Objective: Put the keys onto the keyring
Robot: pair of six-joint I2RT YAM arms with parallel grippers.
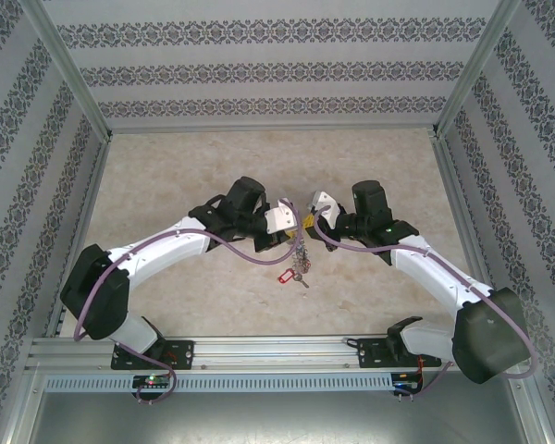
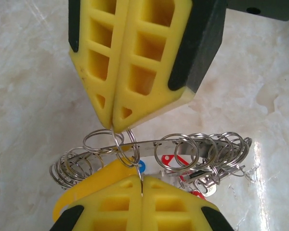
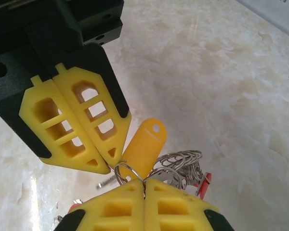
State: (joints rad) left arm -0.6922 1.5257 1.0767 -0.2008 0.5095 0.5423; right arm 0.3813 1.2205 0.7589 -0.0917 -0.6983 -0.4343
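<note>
Your left gripper (image 2: 142, 182) and right gripper (image 2: 113, 126) meet tip to tip over the middle of the surface (image 1: 166, 185). Both are clenched on one small split ring (image 2: 125, 149). The keyring (image 2: 147, 143) is a grey metal band strung with many thin wire loops, and it hangs between and below the two grippers. A yellow tag (image 3: 145, 142) sits just behind the pinched ring. Red tags (image 2: 169, 160) and a blue tag (image 2: 141, 167) cluster under the band. Any lettering on the tags is too small to read.
</note>
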